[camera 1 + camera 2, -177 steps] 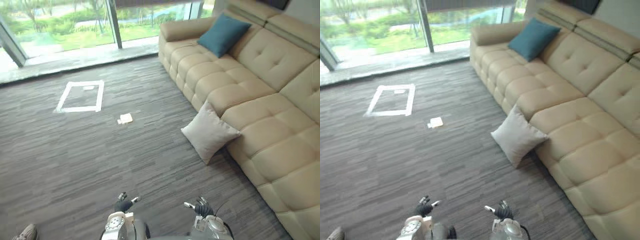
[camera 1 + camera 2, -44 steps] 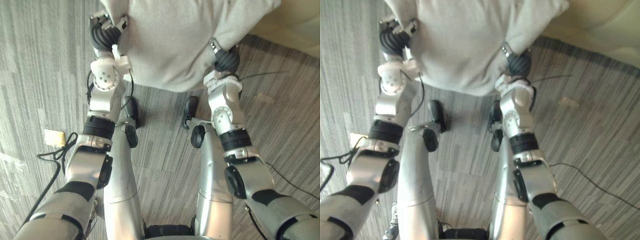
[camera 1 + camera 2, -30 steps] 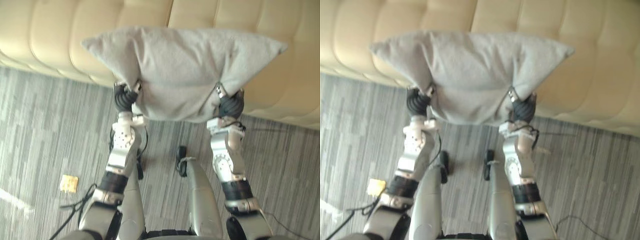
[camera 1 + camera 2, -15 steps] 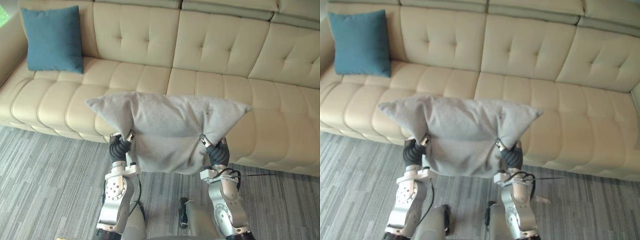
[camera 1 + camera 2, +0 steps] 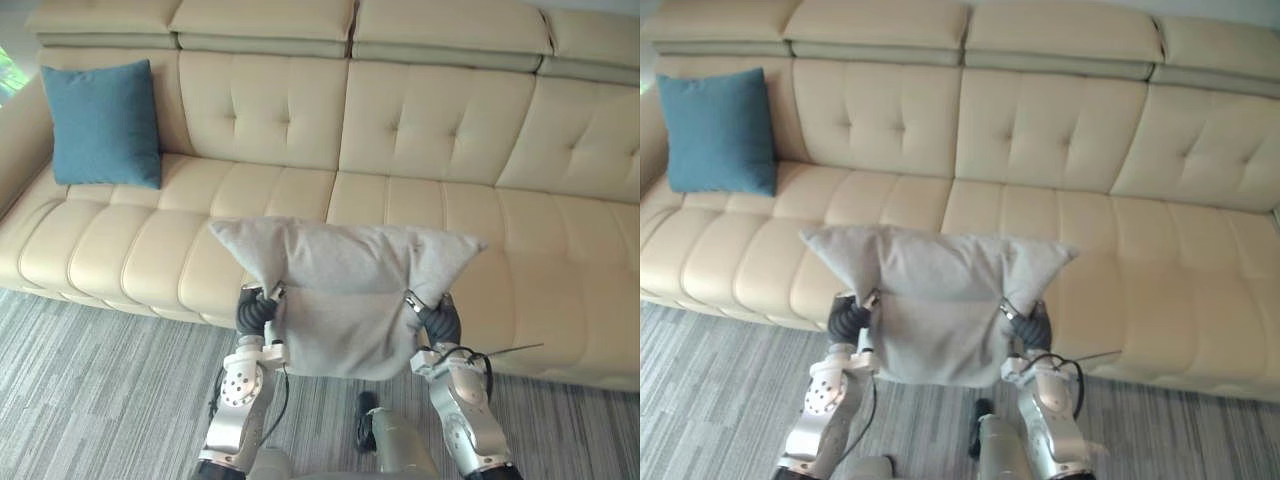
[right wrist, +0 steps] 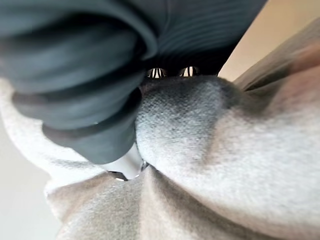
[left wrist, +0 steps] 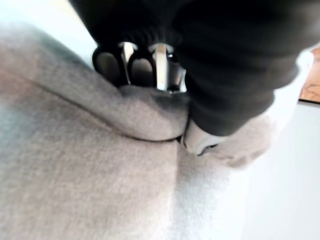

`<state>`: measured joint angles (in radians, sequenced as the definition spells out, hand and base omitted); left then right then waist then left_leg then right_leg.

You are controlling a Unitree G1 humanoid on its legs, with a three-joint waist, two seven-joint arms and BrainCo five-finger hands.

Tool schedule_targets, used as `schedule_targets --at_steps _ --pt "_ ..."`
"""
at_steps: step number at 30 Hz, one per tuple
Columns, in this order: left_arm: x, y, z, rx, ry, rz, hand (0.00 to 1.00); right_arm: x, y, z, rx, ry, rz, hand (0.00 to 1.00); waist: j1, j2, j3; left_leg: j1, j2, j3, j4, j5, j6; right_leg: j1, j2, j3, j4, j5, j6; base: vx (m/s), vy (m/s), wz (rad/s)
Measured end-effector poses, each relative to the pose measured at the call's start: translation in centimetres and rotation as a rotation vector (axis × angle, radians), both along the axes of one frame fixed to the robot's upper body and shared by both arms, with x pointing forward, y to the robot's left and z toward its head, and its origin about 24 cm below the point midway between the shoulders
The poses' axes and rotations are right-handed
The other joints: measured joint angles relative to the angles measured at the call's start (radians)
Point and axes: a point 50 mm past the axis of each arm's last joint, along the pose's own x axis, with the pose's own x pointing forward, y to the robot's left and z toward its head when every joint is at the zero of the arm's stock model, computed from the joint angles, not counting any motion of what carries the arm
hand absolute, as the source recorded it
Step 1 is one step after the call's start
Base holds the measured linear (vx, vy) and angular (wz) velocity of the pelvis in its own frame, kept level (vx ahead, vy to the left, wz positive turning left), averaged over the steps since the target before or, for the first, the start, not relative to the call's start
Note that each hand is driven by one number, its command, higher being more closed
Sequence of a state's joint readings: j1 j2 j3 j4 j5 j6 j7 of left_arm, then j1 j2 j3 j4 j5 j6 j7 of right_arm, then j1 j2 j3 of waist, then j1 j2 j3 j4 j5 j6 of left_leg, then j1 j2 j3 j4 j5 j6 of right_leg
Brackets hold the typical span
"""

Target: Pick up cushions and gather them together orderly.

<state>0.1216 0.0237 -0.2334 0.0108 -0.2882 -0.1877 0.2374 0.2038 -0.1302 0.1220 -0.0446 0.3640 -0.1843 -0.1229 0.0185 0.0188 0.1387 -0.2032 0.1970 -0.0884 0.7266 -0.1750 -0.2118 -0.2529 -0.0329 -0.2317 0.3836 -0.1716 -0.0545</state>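
Grey cushion (image 5: 345, 290) is hanging in front of us, off the floor, as we are holding it up by its sides with both hands. Its broad face is turning toward us and its two upper corners are sticking out to either side. Our left hand (image 5: 256, 312) is gripping the left side of the grey cushion; in the left wrist view its fingers (image 7: 142, 70) are curling into a bunched fold of the cloth. Our right hand (image 5: 440, 322) is gripping the right side. In the right wrist view the cloth is bulging out from under the dark cover, and the fingers are pinching it, though we are seeing little of them. Behind the cushion a long cream sofa (image 5: 450, 130) is running across the whole view, with a tufted back and a padded seat. The held cushion is covering part of the seat front near the middle and is blocking our sight of it. A blue cushion (image 5: 103, 125) is leaning upright against the sofa's back at its left end, well apart from the grey one, with a stretch of seat lying between them. Grey striped carpet (image 5: 90, 400) is lying in front of the sofa, below our arms.
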Motion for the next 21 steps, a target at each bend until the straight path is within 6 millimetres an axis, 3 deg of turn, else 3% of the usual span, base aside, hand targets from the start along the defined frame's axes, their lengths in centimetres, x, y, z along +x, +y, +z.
schedule_targets --at_steps 1,3,5,6,8,9,10,11,12,15,21 --pt "-0.3 0.1 -0.3 -0.012 0.012 0.0 1.0 -0.4 0.0 0.1 0.002 -0.002 0.003 1.0 0.009 0.002 -0.003 -0.036 0.018 0.015 0.095 0.034 0.005 0.035 0.01 -0.007 -0.01 -0.009 -0.012 0.36 -0.128 0.04" --pt "-1.3 0.2 -1.0 -0.03 0.044 -0.003 1.0 -0.7 0.1 0.7 0.006 -0.025 0.01 1.0 0.037 0.015 -0.019 -0.12 0.064 0.115 0.264 0.02 0.05 0.119 0.028 -0.008 -0.058 -0.024 -0.035 0.35 -0.051 -0.17" --pt "-1.2 0.2 -0.9 -0.036 0.039 -0.003 1.0 -0.5 0.1 1.2 0.002 -0.049 0.014 1.0 0.042 0.014 -0.023 -0.172 0.083 0.211 0.224 -0.019 0.117 0.167 0.024 -0.006 -0.105 -0.022 -0.033 0.29 0.0 0.03" --pt "-1.2 0.1 -0.7 -0.038 0.033 -0.002 1.0 -0.4 0.1 1.2 0.002 -0.052 0.013 1.0 0.042 0.014 -0.025 -0.171 0.089 0.249 0.149 -0.028 0.132 0.188 0.021 -0.01 -0.118 -0.021 -0.03 0.32 0.033 0.05" --pt "-1.1 0.1 -0.4 -0.041 0.02 -0.003 1.0 -0.4 0.1 1.3 0.003 -0.054 0.008 1.0 0.042 0.016 -0.026 -0.146 0.067 0.272 -0.077 -0.027 0.137 0.221 0.01 -0.009 -0.134 -0.021 -0.03 0.32 0.102 0.02" --pt "-1.1 0.1 -0.4 -0.041 0.017 -0.004 1.0 -0.5 0.1 1.2 0.006 -0.052 0.002 1.0 0.044 0.021 -0.032 -0.105 0.033 0.259 -0.262 0.024 0.143 0.235 0.008 -0.004 -0.133 -0.021 -0.028 0.33 0.184 -0.15" --pt "-1.1 0.0 -0.3 -0.042 0.014 -0.006 1.0 -0.5 0.1 1.2 0.005 -0.051 -0.001 1.0 0.044 0.036 -0.043 -0.066 0.009 0.217 -0.392 0.15 0.148 0.248 0.015 0.014 -0.132 -0.027 0.003 0.27 0.195 -0.29" --pt "-1.1 0.2 -0.3 -0.031 0.014 -0.006 1.0 -0.5 0.3 1.1 0.014 -0.046 -0.004 1.0 0.046 0.023 -0.052 -0.041 0.001 0.212 -0.417 0.13 0.114 0.257 0.012 0.039 -0.133 -0.04 0.032 0.27 0.184 -0.24" --pt "-1.1 0.6 -0.3 -0.017 0.013 -0.004 1.0 -0.5 0.7 0.9 0.038 -0.039 -0.011 1.0 0.045 -0.008 -0.072 -0.02 -0.025 0.222 -0.455 0.129 0.112 0.256 -0.015 0.069 -0.138 -0.047 0.046 0.26 0.175 -0.25" --pt "-1.2 0.8 -0.4 0.002 0.015 -0.005 1.0 -0.4 1.2 0.8 0.038 -0.04 -0.03 1.0 0.045 -0.048 -0.098 0.058 -0.066 0.271 -0.531 0.134 0.122 0.291 -0.054 0.117 -0.171 -0.023 0.084 0.21 0.147 -0.22" --pt "-0.4 0.9 0.6 0.044 -0.029 0.016 1.0 1.4 1.7 1.8 -0.02 -0.086 -0.051 1.0 0.041 -0.064 -0.116 0.112 -0.087 0.297 -0.634 0.159 0.135 0.296 -0.058 0.165 -0.217 0.006 0.095 0.06 0.038 -0.16"
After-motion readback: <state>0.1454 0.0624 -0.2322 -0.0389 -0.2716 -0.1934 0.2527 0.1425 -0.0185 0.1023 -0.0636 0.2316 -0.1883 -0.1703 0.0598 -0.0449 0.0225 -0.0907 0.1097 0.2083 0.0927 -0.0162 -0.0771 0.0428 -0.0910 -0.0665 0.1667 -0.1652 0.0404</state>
